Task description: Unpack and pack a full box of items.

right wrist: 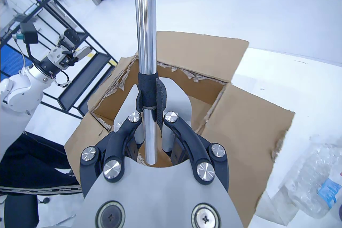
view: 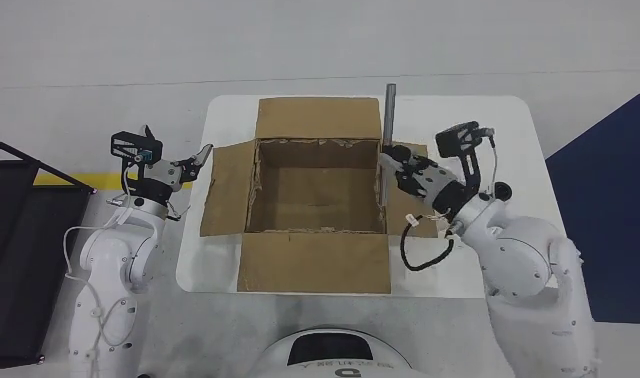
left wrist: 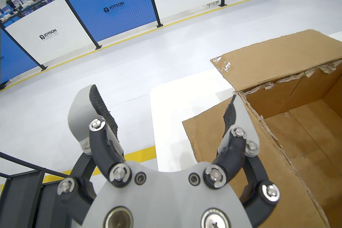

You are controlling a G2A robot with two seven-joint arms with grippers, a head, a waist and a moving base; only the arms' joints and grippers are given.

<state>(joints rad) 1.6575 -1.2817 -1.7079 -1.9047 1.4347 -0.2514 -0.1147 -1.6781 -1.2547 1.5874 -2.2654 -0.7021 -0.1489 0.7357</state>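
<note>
An open cardboard box (view: 315, 190) stands in the middle of the white table (view: 480, 118), its four flaps spread outward and its floor bare. My right gripper (view: 397, 168) hangs over the box's right wall, shut on a shiny metal rod (view: 389, 113). In the right wrist view the rod (right wrist: 145, 12) runs up between the fingers of that gripper (right wrist: 150, 103), with a black strap (right wrist: 149, 95) wound around it. My left gripper (left wrist: 163, 108) hovers open beside the box's left flap (left wrist: 211, 132), holding nothing; it is also in the top view (view: 198, 162).
A crumpled clear plastic bottle (right wrist: 312, 181) lies on the table beside the box's right flap (right wrist: 248, 130). A black metal rack (view: 25, 213) stands on the floor left of the table. Blue and white partition panels (left wrist: 117, 7) fence the room behind.
</note>
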